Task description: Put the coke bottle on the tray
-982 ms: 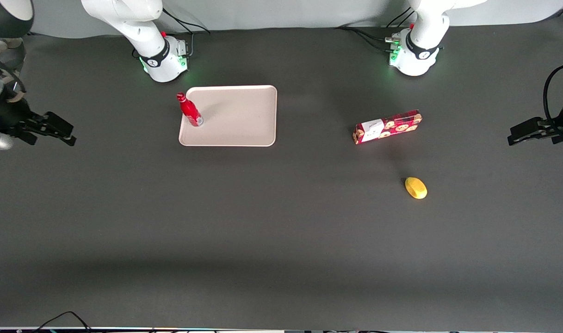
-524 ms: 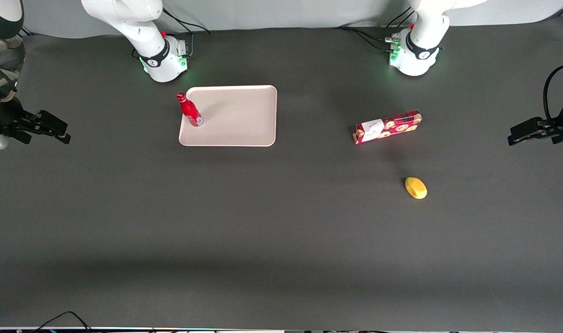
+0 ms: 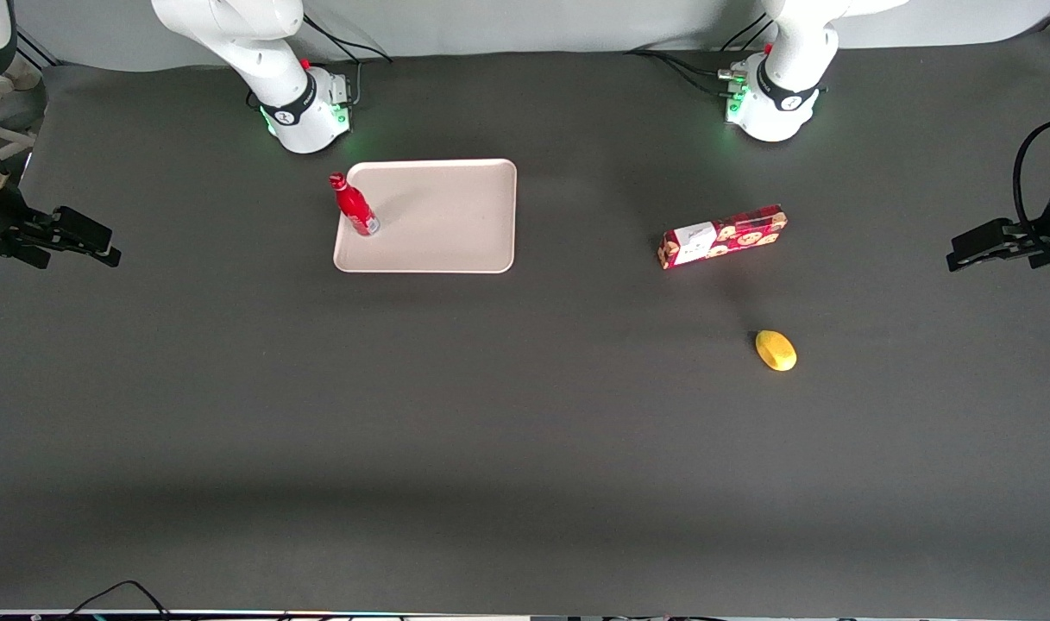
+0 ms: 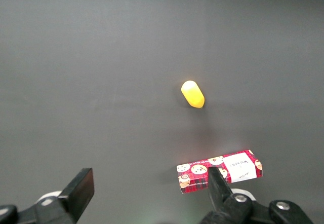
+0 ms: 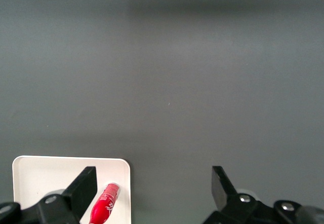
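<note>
The coke bottle, slim and red with a red cap, stands upright on the pale pinkish-beige tray, close to the tray's edge at the working arm's end. It also shows in the right wrist view, standing on the tray. My gripper is open and empty, high above the table at the working arm's end, well away from the tray. In the right wrist view its fingers stand wide apart with nothing between them.
A red snack box lies toward the parked arm's end of the table. A yellow lemon-like fruit lies nearer the front camera than the box. Both show in the left wrist view: the box and the fruit.
My gripper has drawn farther away from the tray toward the working arm's end of the table. The bottle and tray have not moved.
</note>
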